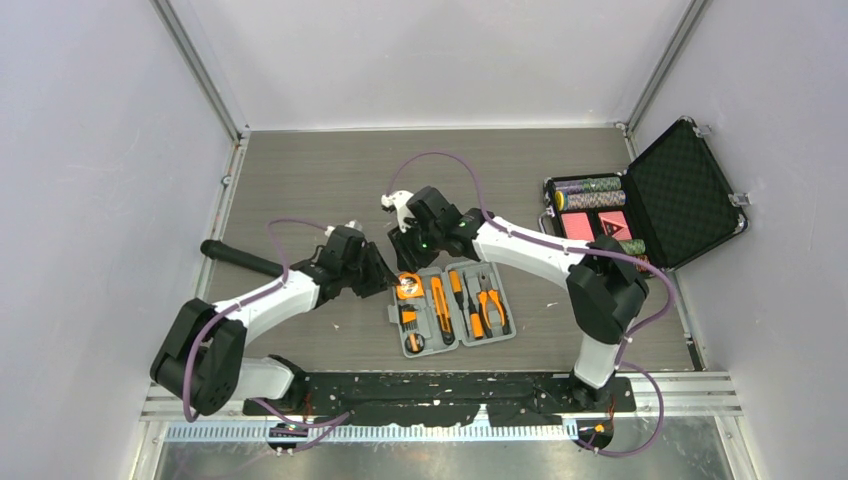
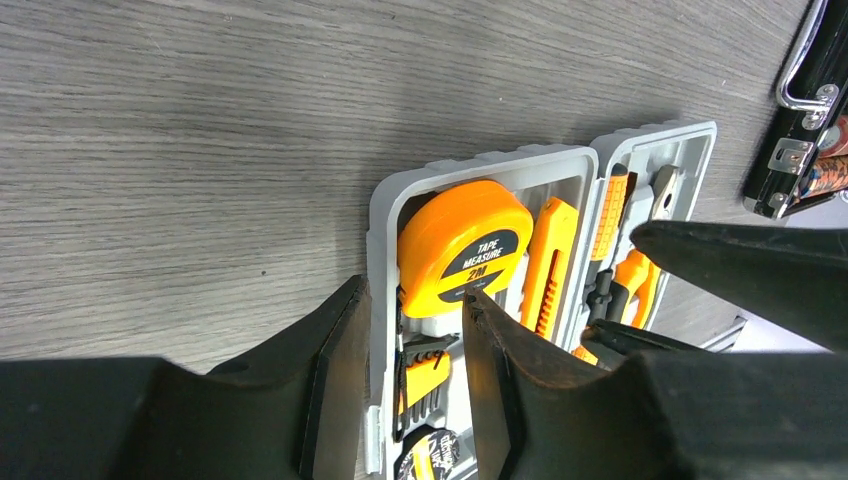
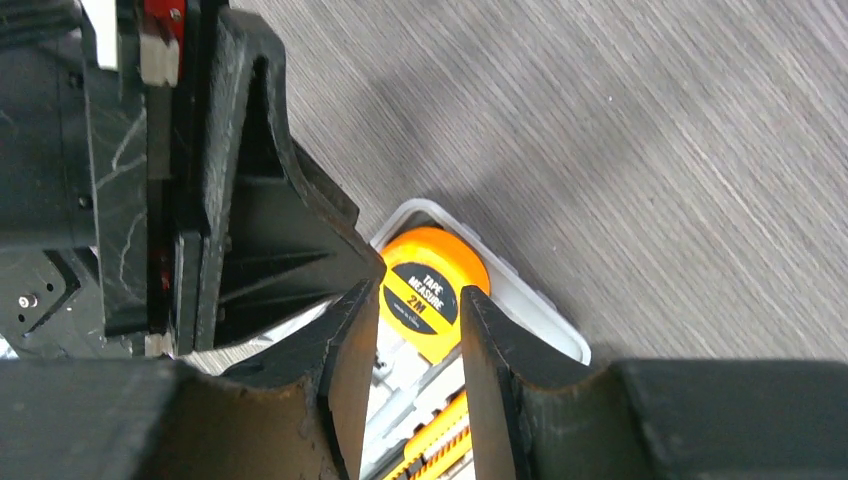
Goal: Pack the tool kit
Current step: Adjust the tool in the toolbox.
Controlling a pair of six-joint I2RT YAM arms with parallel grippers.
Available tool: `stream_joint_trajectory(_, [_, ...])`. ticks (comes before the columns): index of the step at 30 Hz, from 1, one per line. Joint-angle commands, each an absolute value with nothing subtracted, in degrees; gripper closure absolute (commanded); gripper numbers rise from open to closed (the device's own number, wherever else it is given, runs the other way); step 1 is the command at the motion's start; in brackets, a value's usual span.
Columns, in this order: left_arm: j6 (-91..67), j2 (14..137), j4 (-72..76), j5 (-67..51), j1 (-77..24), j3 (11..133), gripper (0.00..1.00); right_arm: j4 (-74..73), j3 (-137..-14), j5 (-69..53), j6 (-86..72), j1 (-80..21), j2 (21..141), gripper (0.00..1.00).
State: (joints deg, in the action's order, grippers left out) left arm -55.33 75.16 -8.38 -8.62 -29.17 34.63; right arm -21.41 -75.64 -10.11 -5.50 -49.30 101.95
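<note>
The grey tool kit [image 1: 505,335] lies open and flat at the table's middle. The orange tape measure [image 1: 408,287] sits in its far left corner, with an orange knife [image 1: 439,305], screwdrivers [image 1: 464,305] and pliers [image 1: 491,305] in slots beside it. My left gripper [image 2: 415,300] is open and straddles the case's left wall [image 2: 378,230]; hex keys [image 2: 430,375] show between its fingers. My right gripper [image 3: 420,295] is open just above the tape measure [image 3: 432,290], which rests in its slot.
A larger black foam-lined case [image 1: 675,190] holding poker chips stands open at the back right. A black cylinder [image 1: 240,258] lies at the left edge. The two grippers are close together over the kit's left corner.
</note>
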Motion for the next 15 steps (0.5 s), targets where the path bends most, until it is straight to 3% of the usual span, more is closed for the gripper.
stream_joint_trajectory(1, [-55.6, 75.6, -4.7, -9.1, -29.0, 34.4, 0.61, -20.1, -78.4, -14.0, -3.9, -49.0, 105.1, 0.60])
stream_joint_trajectory(15, [-55.1, 82.0, -4.1, -10.4, -29.0, 37.0, 0.64, -23.2, -74.1, -15.4, -4.5, -49.1, 111.1, 0.77])
